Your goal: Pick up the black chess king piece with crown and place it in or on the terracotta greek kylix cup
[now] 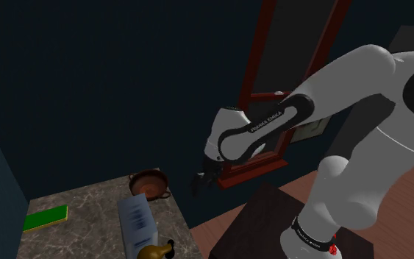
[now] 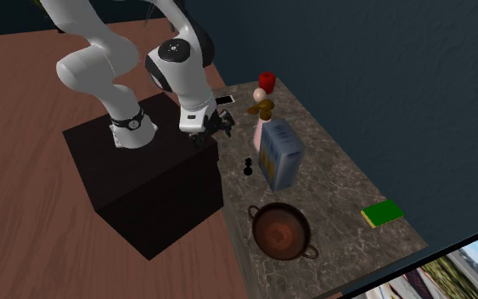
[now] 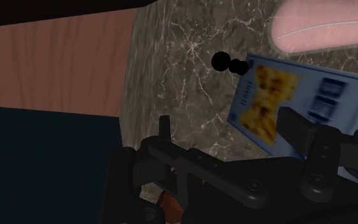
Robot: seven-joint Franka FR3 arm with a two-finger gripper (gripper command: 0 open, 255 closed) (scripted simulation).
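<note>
**King untouched, end effector hanging short of it**

The black chess king (image 2: 248,166) stood upright on the marbled tabletop (image 2: 334,183), near its edge on the stand's side. In the second exterior view it sat at the 9 o'clock side of a blue carton (image 2: 279,153), just beside it but apart. From the wrist camera the king (image 3: 229,62) showed ahead of the fingers, close by the carton's corner (image 3: 298,108), with a pink object (image 3: 323,28) lying beyond.

The reddish-brown kylix cup (image 2: 281,231) rested at about 5 o'clock from the king in the second exterior view, well apart from it, its bowl holding nothing. A green book (image 2: 383,213) lay at the cup's 3 o'clock.

The end effector (image 2: 207,136) hung at roughly 10 o'clock from the king, over the edge of the dark stand (image 2: 152,195), not over the piece. Its fingers stood apart, with nothing between them.

By these pictures, no part of the task was done. The approach, the grasp, the carry to the cup and the release all remained. The carton's nearness would probably leave little room on that side of the king.
</note>
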